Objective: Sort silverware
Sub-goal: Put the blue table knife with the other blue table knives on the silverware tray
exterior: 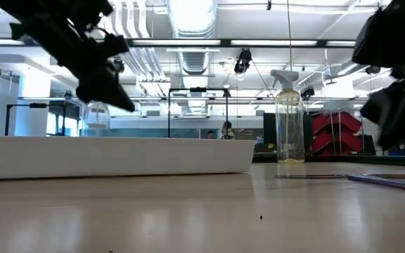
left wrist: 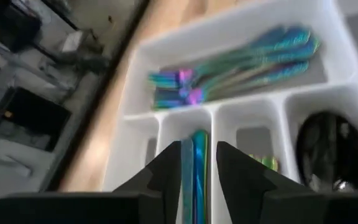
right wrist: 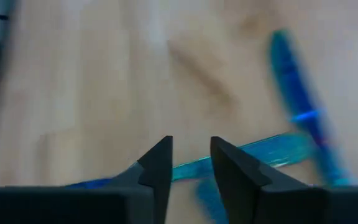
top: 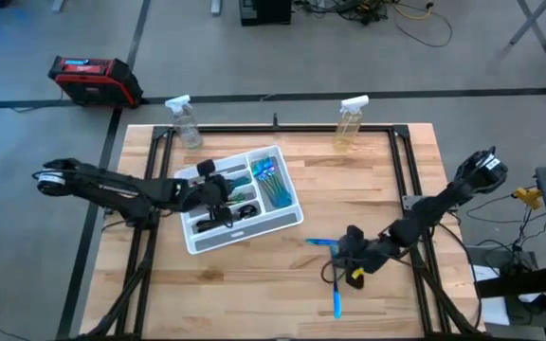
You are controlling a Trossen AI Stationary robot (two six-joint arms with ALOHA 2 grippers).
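A white compartment tray (top: pixel 243 239) sits left of the table's middle. Iridescent teal and purple silverware (left wrist: pixel 229 68) lies in its long right-hand compartment, and dark pieces (left wrist: pixel 328 149) in another. My left gripper (left wrist: pixel 197 168) hovers over the tray (left wrist: pixel 253 99), open. A teal utensil (left wrist: pixel 196 149) lying in a narrow compartment shows through the gap between its fingers. My right gripper (right wrist: pixel 191 162) stands open, with a narrow gap, above three loose blue utensils (right wrist: pixel 260 150) (right wrist: pixel 303 112) that lie flat on the wood at the near right (top: pixel 318 243) (top: pixel 337 301).
Two clear spray bottles (top: pixel 185 121) (top: pixel 351 121) stand at the table's far edge. A red case (top: pixel 93 80) lies on the floor beyond the far left corner. Bare wood spreads between the tray and the loose utensils.
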